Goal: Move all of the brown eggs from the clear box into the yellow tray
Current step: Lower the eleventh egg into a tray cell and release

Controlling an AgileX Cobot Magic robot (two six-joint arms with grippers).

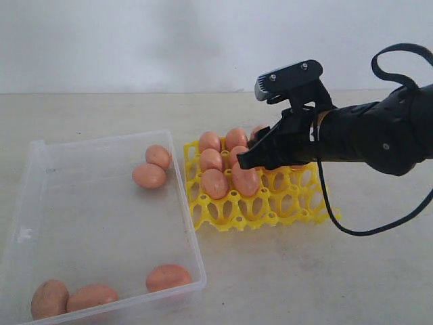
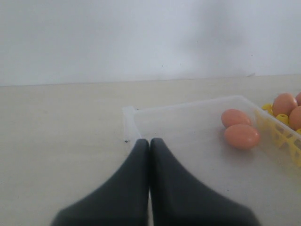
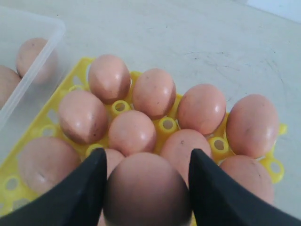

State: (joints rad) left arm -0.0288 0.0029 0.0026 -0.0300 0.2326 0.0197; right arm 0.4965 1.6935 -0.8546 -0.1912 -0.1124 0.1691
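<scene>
Left gripper (image 2: 149,141) pressed shut, raised — right gripper (image 3: 146,154) reaches forward, clasping a brown egg (image 3: 146,193).

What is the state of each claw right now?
Left claw: closed, empty.
Right claw: closed on an egg, over the tray.

Left, box (image 1: 88,203); just right of it, tray (image 1: 291,203). In box: two eggs (image 1: 149,175) far side, three near edge. More in tray's left cups.
</scene>
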